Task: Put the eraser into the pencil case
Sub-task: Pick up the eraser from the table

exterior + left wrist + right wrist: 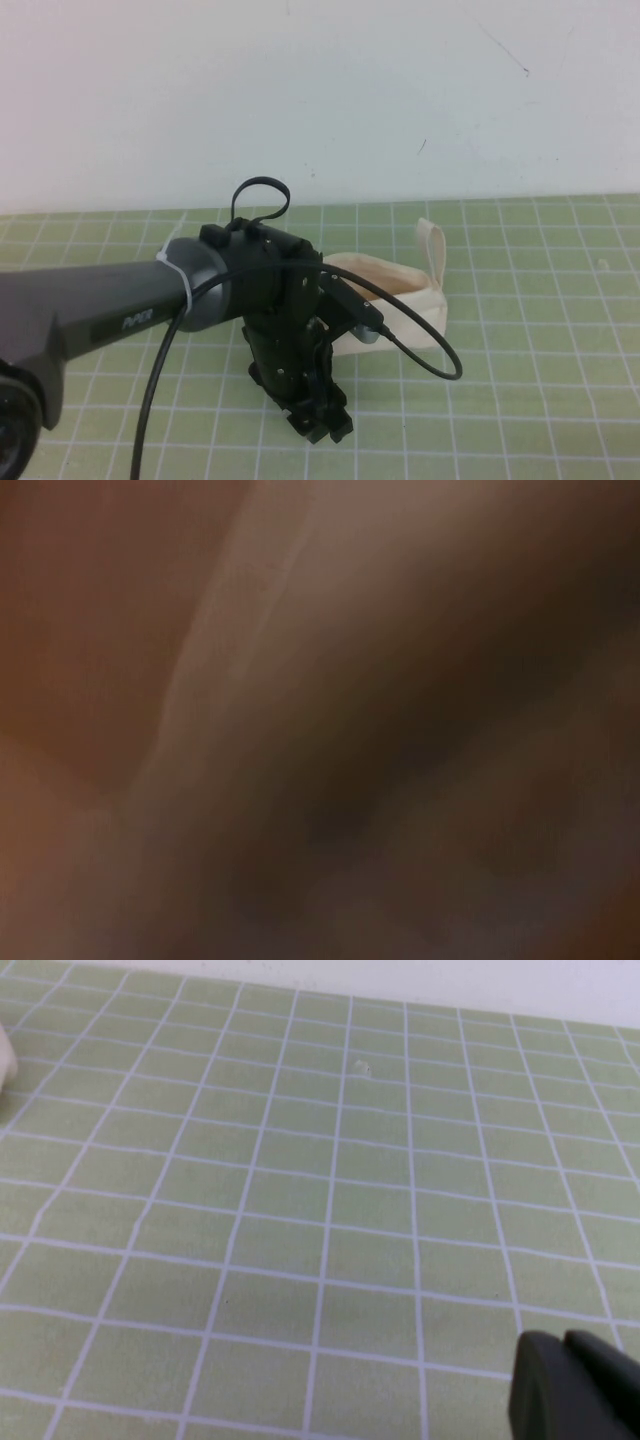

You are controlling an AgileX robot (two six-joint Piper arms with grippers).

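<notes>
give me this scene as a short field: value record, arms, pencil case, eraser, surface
surface: green grid mat in front of a white wall
pencil case: cream pouch lying on the mat, loop strap at its far right end, partly hidden by the left arm
left gripper: low over the mat just in front of the pouch, pointing down; finger state unclear
right gripper: only a dark tip shows in the right wrist view, over bare mat
eraser: not visible in any view
left wrist view: blurred brown, nothing readable

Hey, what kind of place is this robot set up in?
Likely a lab test bench: green grid mat, plain white wall, pencil case behind the lowered left gripper. The right gripper hovers over bare mat.
</notes>
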